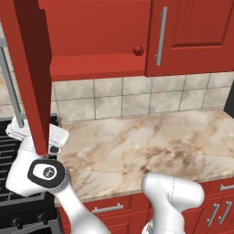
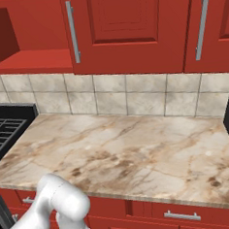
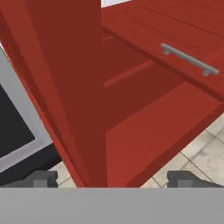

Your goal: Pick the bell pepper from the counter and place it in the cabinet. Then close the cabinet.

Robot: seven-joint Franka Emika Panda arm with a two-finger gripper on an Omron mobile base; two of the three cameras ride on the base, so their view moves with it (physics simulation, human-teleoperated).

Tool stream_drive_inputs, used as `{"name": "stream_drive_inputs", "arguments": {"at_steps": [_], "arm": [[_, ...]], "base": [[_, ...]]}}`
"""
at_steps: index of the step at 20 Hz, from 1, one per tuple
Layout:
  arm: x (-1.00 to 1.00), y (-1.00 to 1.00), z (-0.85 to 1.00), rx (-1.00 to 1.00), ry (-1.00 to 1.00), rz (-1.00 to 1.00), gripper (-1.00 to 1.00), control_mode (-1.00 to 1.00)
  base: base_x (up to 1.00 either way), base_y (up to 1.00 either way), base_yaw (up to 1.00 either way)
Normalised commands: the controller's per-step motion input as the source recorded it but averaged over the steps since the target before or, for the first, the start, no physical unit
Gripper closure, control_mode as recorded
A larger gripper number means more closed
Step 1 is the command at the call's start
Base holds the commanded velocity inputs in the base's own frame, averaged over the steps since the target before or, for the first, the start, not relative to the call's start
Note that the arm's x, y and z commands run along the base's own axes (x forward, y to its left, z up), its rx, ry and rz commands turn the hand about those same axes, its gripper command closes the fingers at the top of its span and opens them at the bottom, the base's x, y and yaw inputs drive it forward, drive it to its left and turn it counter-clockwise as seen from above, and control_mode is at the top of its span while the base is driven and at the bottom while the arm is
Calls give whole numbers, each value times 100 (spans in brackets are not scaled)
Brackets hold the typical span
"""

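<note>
Though spread wide and gripping nothing, looks well set for the last step. Finds the tool [image 3: 113, 179] right up against the swung-out left door [image 3: 74, 87] of the cabinet [image 1: 98, 27], with the door's thin edge rising between the two dark tips in the hand view. From the left base view, places the hand low down behind that same door, near its bottom corner. Cannot tell whether either tip touches the panel.

Counts the first half as done, by the look of it. Sees nothing of the pepper down on the bench [image 1: 151, 146]. Spots the bell pepper [image 1: 138, 50] up on the red inside shelf, near the right end of the opening, just beside the shut right door [image 1: 192, 32]. Leaves only the closing, which probably means pushing the open door round until it sits flush with its neighbour.

Around the work, nearest first:
- beige marble-veined bench above red drawers [image 2: 217, 215] with silver handles
- black gas stove [image 2: 5, 130] touching the bench's left end
- beige tiled backsplash [image 2: 130, 100] behind
- above that, more red wall doors with long vertical bar handles [image 2: 72, 32], all shut
</note>
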Motion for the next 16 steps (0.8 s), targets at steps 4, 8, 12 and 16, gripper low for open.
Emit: {"name": "stream_drive_inputs", "arguments": {"at_steps": [4, 8, 12, 16], "arm": [[5, -68, 38, 2, -3, -9, -100, -100], [8, -70, 34, 2, 0, -7, -100, -100], [11, -79, 29, 3, 0, -5, -100, -100], [7, -83, 28, 4, 0, -4, -100, -100]], "base": [[0, 0, 0], [0, 0, 0], [0, 0, 0], [0, 0, 0]]}}
